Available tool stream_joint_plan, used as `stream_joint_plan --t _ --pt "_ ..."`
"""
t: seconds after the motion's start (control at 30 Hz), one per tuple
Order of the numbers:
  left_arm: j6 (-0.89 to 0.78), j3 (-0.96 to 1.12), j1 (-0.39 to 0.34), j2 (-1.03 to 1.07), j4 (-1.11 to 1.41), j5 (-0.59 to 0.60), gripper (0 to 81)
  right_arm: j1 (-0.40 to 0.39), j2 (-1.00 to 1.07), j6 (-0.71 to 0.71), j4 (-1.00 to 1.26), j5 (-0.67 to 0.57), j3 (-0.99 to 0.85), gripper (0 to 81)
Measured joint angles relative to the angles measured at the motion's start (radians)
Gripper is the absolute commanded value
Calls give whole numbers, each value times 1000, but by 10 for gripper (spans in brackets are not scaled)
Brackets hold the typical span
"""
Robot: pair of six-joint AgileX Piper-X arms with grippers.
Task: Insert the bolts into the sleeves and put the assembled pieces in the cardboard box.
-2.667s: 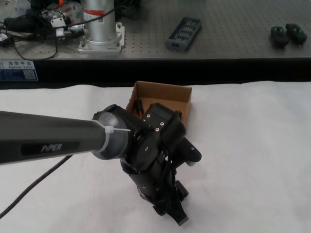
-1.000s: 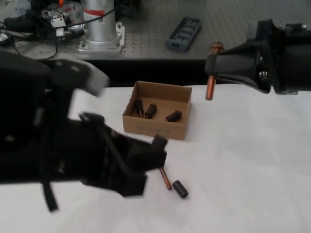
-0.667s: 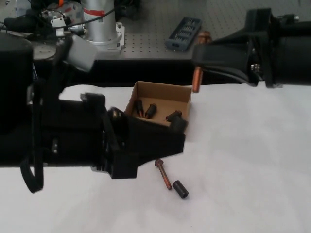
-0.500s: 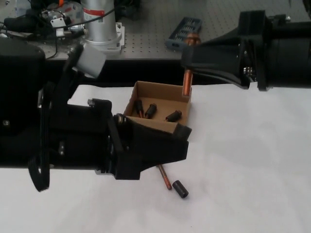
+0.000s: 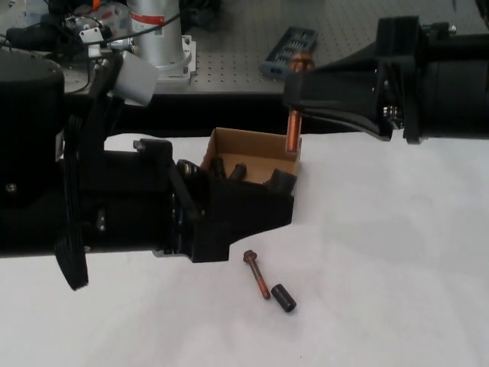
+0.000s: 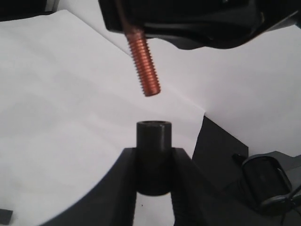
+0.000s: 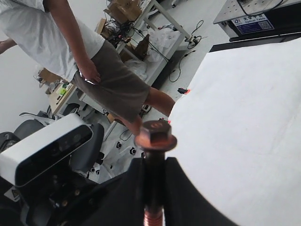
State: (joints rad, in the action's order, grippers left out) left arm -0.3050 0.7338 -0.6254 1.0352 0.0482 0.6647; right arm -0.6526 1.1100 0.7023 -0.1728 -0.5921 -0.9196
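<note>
My right gripper [image 5: 293, 98] is shut on a copper bolt [image 5: 293, 131] that hangs thread-down over the far right corner of the cardboard box [image 5: 256, 139]. Below it, my left gripper [image 5: 278, 196] is shut on a black sleeve [image 5: 281, 181] held upright. In the left wrist view the sleeve [image 6: 153, 134] sits between the fingers of the left gripper [image 6: 154, 159], its open bore up, and the bolt's threaded tip [image 6: 146, 75] hovers just above it, apart. The right gripper [image 7: 154, 165] clamps the bolt [image 7: 155, 137] below its hex head. Several black sleeves [image 5: 236, 171] lie in the box.
A loose bolt [image 5: 257, 274] and a loose black sleeve [image 5: 284, 297] lie on the white table cover in front of the box. On the bench behind stand a metal post [image 5: 157, 38], a blue tray [image 5: 289, 50] and two black parts [image 5: 454, 53].
The right arm carried the bolt leftward to above the box's corner, then held. The left arm swung right and lifted its sleeve under the bolt, uncovering the loose bolt's head.
</note>
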Motion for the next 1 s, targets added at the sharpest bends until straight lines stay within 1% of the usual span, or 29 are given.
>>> stream_joint_plan --t 0.3,1.0 --pt "-5 0 0 0 40 -33 6 0 0 -14 0 -17 0 27" --pt "-66 -5 0 0 90 -32 6 0 0 -21 14 -28 0 27"
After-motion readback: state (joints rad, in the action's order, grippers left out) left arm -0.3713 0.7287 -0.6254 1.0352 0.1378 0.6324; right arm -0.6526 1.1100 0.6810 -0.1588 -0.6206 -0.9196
